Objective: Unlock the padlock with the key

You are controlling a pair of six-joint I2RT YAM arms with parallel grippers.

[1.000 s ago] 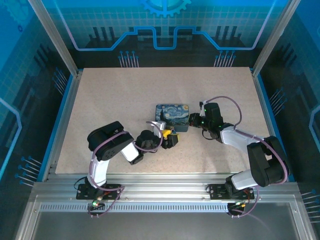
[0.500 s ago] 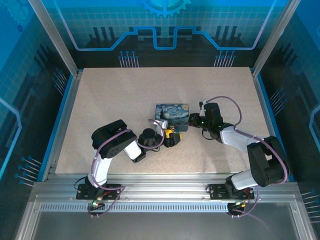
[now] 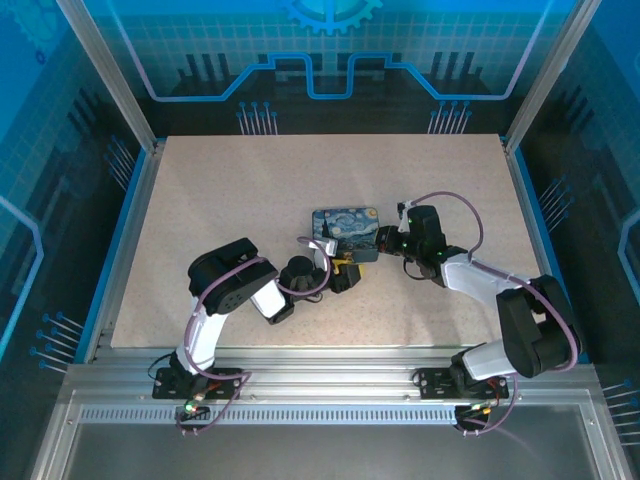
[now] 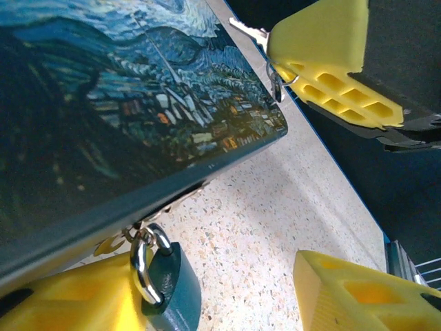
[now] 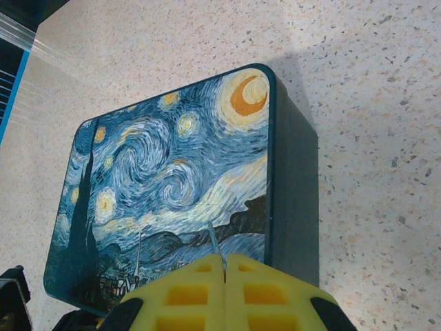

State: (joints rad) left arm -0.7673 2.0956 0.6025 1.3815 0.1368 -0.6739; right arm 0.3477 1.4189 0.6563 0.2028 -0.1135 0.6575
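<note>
A dark-bodied padlock [image 4: 169, 286] hangs by its silver shackle from the front latch of a painting-print tin [image 5: 172, 186] at mid-table. The left gripper [image 4: 219, 265] straddles it with yellow pads partly apart, one pad touching the lock body and the other clear of it. The right gripper [image 5: 224, 261], pads pressed together, pinches the key [image 4: 247, 27] by its head just above the tin's lid, with the blade jutting out and its ring [image 4: 275, 74] dangling below. The likeliest trouble is the loose lock: it can swing on its shackle, so a close that lands from one side may push or twist it rather than clamp it, leaving the keyway turned away. A squeeze that catches the tin's edge could also drag the tin across the table [image 5: 386, 138]. The key, held in a thin pinch, may pivot between the pads when it meets the lock, and the keyway itself cannot be made out from here.
</note>
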